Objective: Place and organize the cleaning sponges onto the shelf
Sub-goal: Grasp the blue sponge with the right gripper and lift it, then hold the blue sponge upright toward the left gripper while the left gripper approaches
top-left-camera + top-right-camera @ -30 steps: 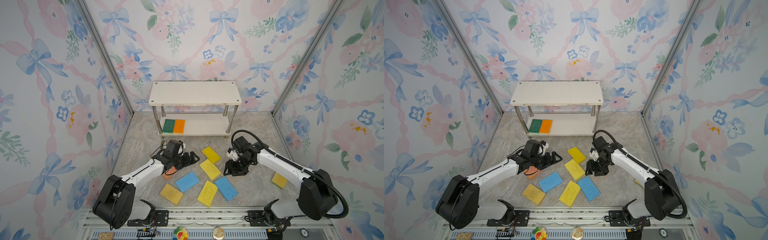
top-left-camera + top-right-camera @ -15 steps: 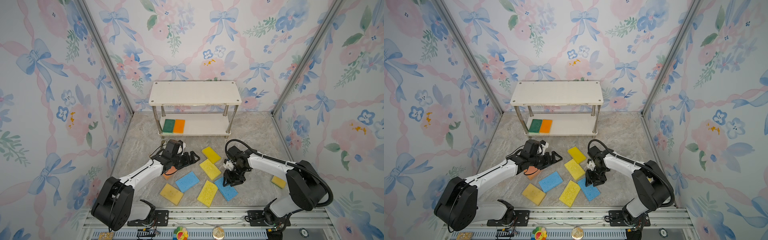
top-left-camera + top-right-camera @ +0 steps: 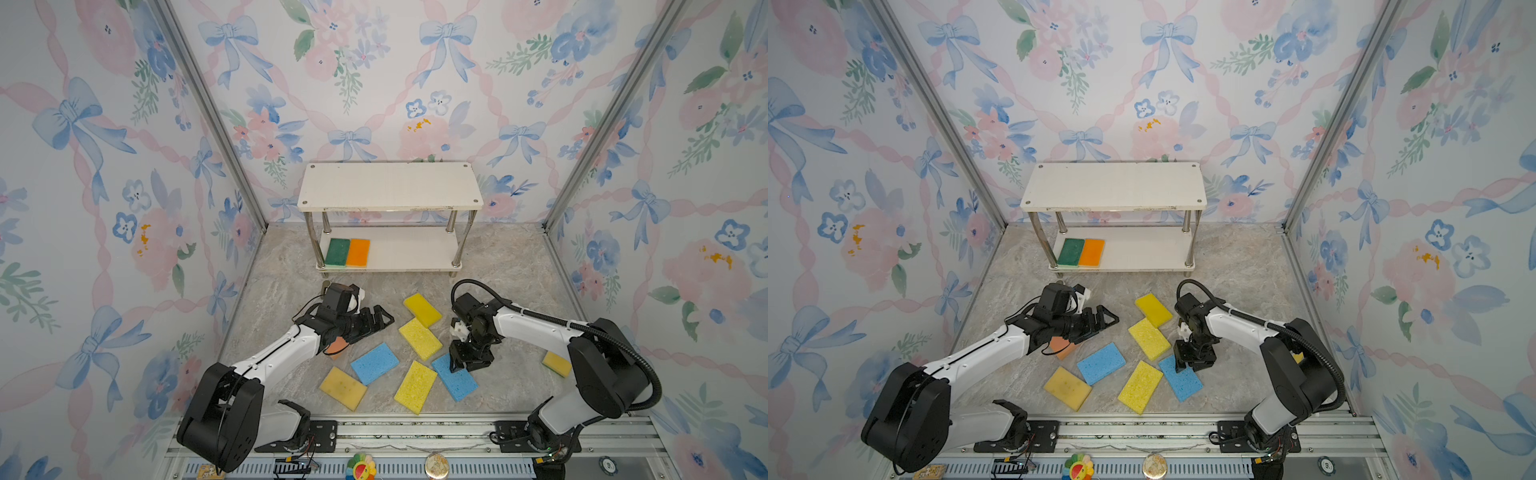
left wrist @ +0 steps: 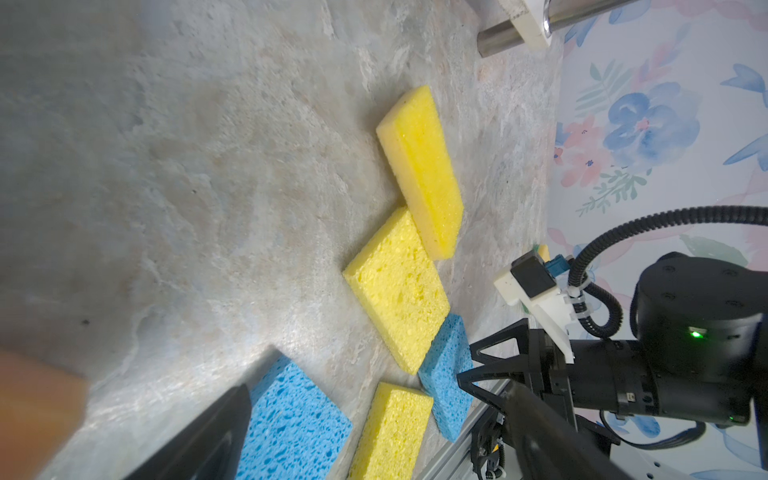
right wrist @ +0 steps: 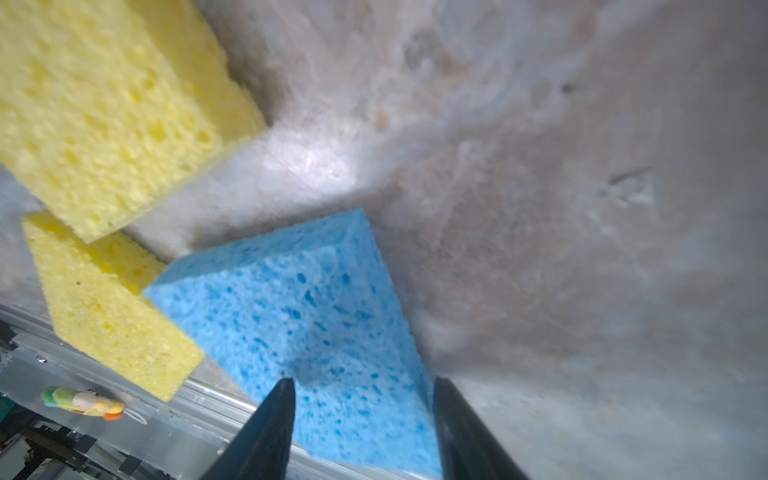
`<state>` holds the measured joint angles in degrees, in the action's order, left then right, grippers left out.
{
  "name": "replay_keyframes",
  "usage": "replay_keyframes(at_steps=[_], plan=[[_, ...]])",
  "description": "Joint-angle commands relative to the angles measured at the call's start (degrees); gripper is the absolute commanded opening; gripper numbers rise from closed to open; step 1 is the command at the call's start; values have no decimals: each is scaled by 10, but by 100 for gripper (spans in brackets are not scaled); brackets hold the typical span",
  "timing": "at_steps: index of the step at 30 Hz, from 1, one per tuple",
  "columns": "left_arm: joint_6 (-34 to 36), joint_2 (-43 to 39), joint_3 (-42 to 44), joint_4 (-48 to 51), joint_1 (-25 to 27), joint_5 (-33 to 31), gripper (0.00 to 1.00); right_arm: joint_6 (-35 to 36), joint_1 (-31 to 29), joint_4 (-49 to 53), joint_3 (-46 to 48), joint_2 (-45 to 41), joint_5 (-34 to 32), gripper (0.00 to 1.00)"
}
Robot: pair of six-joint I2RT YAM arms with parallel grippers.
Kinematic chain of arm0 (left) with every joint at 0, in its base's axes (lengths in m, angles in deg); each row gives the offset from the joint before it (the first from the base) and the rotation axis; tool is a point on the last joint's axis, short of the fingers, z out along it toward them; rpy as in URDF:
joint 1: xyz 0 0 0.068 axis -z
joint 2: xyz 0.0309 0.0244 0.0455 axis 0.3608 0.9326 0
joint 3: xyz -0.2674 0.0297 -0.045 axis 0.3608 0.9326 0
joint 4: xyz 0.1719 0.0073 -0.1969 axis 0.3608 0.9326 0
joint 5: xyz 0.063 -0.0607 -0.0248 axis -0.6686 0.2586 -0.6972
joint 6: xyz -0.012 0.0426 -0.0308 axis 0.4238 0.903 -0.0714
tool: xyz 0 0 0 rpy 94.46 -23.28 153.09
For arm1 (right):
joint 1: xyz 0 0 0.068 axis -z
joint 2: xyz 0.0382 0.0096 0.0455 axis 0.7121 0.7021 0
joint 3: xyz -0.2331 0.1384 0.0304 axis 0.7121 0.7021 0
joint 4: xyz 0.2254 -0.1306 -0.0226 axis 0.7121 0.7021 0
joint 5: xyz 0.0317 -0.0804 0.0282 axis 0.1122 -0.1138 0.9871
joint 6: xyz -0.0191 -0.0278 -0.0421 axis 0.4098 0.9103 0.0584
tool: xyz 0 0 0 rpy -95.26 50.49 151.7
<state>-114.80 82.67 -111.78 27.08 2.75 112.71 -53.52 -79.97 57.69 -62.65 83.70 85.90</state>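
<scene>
The right gripper (image 3: 467, 365) stands over the far end of a blue sponge (image 3: 459, 382), which lies flat on the floor (image 3: 291, 266) in front of the shelf (image 3: 390, 187). Its jaws are apart. In the right wrist view one finger (image 5: 270, 428) is over the sponge's top face and the other is at its long edge; I cannot tell if they press it. The sponge's long axis runs slantwise, from the gripper toward the front rail (image 3: 415, 428) and a little right. The left gripper (image 3: 380, 321) is wide open and empty. On the shelf's lower board (image 3: 411, 249), at the left end, a green sponge (image 3: 337, 251) and an orange sponge (image 3: 358, 252) lie touching, with their long axes front to back.
</scene>
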Motion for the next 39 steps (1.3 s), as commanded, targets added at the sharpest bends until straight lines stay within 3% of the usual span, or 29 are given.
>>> replay_keyframes(at_steps=[1,7,17,20,27,34,39], plan=[[10,-16,9,7,-4,11,98,-1,-5,27,-11,10,-26,57],[4,-20,14,8,-4,6,98,-2,-7,41,-37,-24,-28,58],[-6,-38,21,7,-4,4,98,-5,13,-41,15,22,-1,54],[-10,-46,25,8,-4,1,98,-7,11,-58,23,38,-1,47],[-9,-44,18,7,-4,5,98,-6,15,-38,22,-13,-28,12],[3,-29,-14,6,2,15,98,0,72,45,-49,-104,-35,8],[-12,-24,-53,-39,6,47,98,-60,79,28,-131,-95,18,9]])
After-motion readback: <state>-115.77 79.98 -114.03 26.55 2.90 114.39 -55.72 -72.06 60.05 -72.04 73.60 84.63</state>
